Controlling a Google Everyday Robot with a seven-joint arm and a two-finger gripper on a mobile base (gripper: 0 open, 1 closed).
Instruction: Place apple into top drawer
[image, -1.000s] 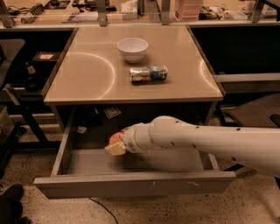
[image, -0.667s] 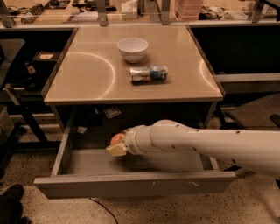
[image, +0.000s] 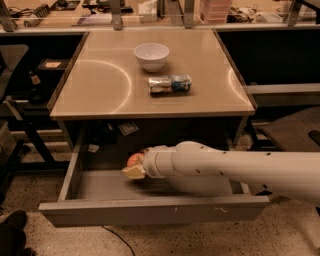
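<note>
High front view, looking down, claw (image: 133, 168) inside open top drawer (image: 150, 213)

Gripper (image: 134, 169) inside open top drawer (image: 150, 212), left of drawer centre; arm enters from right. Apple (image: 133, 160) at gripper tip, just behind it, within drawer. Drawer front panel before gripper; drawer left wall to its left. Table (image: 100, 85) above and behind gripper. Drink can (image: 170, 84) on table, behind gripper, slightly right. Bowl (image: 151, 55) on table, behind can, farthest from gripper.
</note>
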